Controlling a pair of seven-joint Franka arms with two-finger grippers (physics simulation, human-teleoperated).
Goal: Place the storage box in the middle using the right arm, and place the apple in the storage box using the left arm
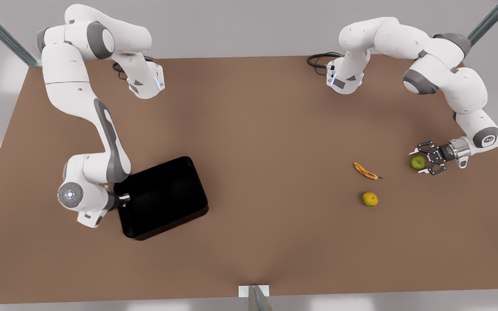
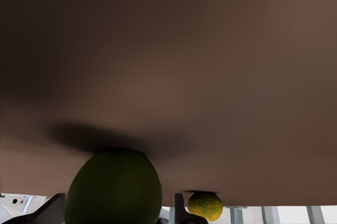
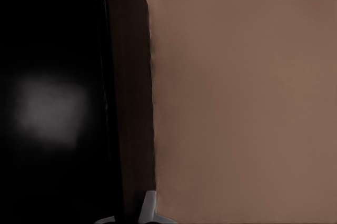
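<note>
Two claws at work, one at the box and one at the apple

On the front view's left, the right arm's claw (image 1: 121, 199) sits at the left edge of the storage box (image 1: 164, 194), reaching over its low wall. Its fingertips show at the wall, past the wrist, but I cannot tell whether they grip the wall. The black box lies flat on the brown table (image 1: 266, 129), left of the middle and turned at a slant.

On the front view's right, the left arm's claw (image 1: 420, 162) lies low over the table with its fingers spread to either side of the green apple (image 1: 417, 162); whether they touch it I cannot tell. The left wrist view shows the apple (image 2: 114, 187) between the fingers. A spotted banana (image 1: 365, 171) lies just left of the apple, and a yellow-orange fruit (image 1: 370, 199) sits nearer the camera.
</note>
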